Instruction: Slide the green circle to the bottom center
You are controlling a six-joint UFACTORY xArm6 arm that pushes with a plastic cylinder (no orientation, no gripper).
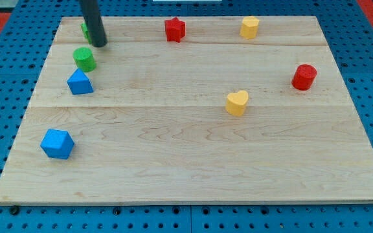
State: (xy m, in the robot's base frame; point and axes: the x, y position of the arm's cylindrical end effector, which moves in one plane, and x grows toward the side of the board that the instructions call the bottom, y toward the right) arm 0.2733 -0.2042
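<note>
The green circle point(84, 59) is a short green cylinder near the board's upper left. My tip point(98, 44) is the lower end of a dark rod, just above and to the right of the green circle, a small gap apart. A second green block point(84, 29) is mostly hidden behind the rod; its shape cannot be made out. A blue triangular block point(79, 82) sits just below the green circle, nearly touching it.
A blue cube point(57, 144) lies at the lower left. A red star point(175, 29) and a yellow block point(250, 27) sit along the top. A yellow heart point(237, 102) is right of centre. A red cylinder point(304, 77) is at the right. The wooden board point(193, 175) lies on a blue pegboard.
</note>
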